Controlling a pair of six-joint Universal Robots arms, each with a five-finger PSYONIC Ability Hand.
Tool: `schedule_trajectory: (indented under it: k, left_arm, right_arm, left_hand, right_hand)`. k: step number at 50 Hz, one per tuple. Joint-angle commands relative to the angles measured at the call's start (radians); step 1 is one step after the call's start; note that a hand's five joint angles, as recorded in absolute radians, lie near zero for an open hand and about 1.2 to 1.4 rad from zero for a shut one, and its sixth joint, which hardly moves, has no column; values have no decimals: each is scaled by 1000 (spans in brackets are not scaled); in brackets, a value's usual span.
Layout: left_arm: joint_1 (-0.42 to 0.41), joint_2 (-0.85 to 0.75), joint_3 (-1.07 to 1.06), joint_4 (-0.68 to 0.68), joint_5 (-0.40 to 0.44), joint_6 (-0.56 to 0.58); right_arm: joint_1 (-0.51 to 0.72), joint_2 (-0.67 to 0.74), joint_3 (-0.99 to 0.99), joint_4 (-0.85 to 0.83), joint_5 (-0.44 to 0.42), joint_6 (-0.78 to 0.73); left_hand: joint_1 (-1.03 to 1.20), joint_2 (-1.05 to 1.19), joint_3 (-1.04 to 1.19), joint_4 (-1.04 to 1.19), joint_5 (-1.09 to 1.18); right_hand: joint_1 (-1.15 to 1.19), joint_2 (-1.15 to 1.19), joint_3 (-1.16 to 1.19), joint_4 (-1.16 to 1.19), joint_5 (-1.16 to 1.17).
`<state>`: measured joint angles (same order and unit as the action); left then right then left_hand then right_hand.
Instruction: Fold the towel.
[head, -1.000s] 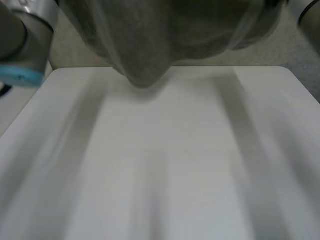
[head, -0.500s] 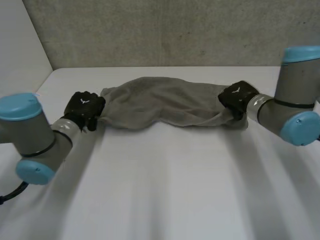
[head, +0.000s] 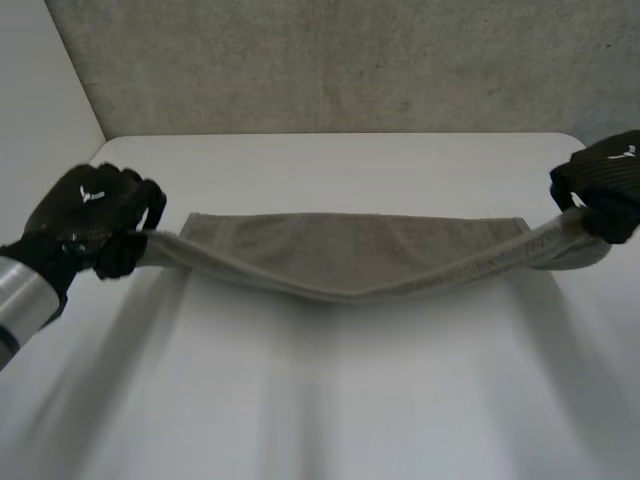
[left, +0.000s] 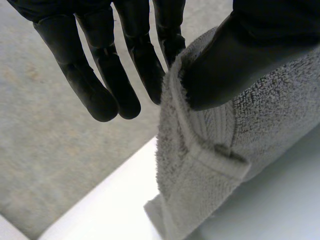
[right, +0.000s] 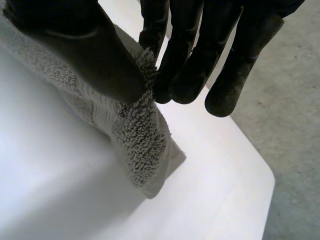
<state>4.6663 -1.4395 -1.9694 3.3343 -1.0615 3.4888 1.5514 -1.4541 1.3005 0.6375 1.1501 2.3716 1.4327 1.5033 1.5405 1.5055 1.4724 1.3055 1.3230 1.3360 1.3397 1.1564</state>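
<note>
towel (head: 350, 262): grey terry cloth, strung between the two hands. the edge running from hand to hand is lifted and sags in the middle; the part beyond it lies flat on the worktop (head: 330, 400).
left hand (head: 90, 215): clamped on one end of the towel. in its wrist view the thumb (left: 235, 55) presses the cloth against near-straight fingers (left: 100, 85), and a hemmed corner hangs below the thumb.
right hand (head: 605, 180): closed on the opposite end in the same manner. the thumb (right: 85, 55) pins the pile against the fingertips (right: 185, 80), and a short corner droops below the pinch.
floor (head: 330, 70): grey and speckled, seen past the fingertips of both hands beyond the worktop edge.
change, half a second back: the towel was a rumpled heap between the hands; it is now drawn out into a long band with a straight far edge. the hands have moved further apart and sit clear of the worktop. both gripped the cloth ends then as now.
change, one second back: the towel hung bunched close before the head camera; it has since been brought down onto the worktop.
</note>
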Motion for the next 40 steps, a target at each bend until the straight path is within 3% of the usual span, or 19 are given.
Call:
schedule_trajectory:
  k: [1,8,11,13,14,16,17,19,20,24,33,40]
  left_arm:
    - [40,73,-60,-90,66,2]
    - [80,16,-20,-85,87,3]
    - [61,-125,49,-47,78,3]
    - [7,-282,156,-27,63,2]
    - [6,-283,156,-27,63,3]
    - [-53,-463,291,-32,11,4]
    - [-54,-464,291,-32,11,4]
    - [-96,-628,438,-61,-95,6]
    - [-97,-628,439,-61,-95,6]
    - [-115,-791,627,-143,-228,15]
    - [-146,-909,816,-171,-247,7]
    - [-175,-993,945,-171,-255,13]
  right_arm:
    - [-160,-72,23,77,-159,-60]
    - [-178,-23,43,56,-184,-61]
    - [-139,89,28,-10,-161,-57]
    - [-53,185,-10,-60,-109,-52]
    - [-53,185,-10,-61,-109,-52]
    - [33,304,-88,-78,-35,-49]
    - [33,305,-89,-78,-35,-49]
    - [87,436,-191,-79,57,-39]
    - [87,437,-191,-79,57,-38]
    - [110,561,-306,-114,128,15]
    - [131,666,-405,-214,149,120]
    - [148,724,-451,-311,250,146]
  left_hand:
    - [-36,-107,-144,-109,-251]
    - [-36,-107,-144,-109,-251]
    - [-36,-107,-144,-109,-251]
    - [-36,-107,-144,-109,-251]
    - [-36,-107,-144,-109,-251]
    - [-36,-107,-144,-109,-251]
    - [-36,-107,-144,-109,-251]
    - [-36,-107,-144,-109,-251]
    - [-36,-107,-144,-109,-251]
    - [-36,-107,-144,-109,-251]
    - [-36,-107,-144,-109,-251]
    - [-36,-107,-144,-109,-251]
  right_hand:
    - [91,73,60,57,65]
    - [91,73,60,57,65]
    - [91,73,60,57,65]
    - [91,73,60,57,65]
    - [91,73,60,57,65]
    - [91,73,60,57,65]
    - [91,73,60,57,65]
    - [91,73,60,57,65]
    - [91,73,60,57,65]
    - [91,73,60,57,65]
    - [91,73,60,57,65]
    - [91,73,60,57,65]
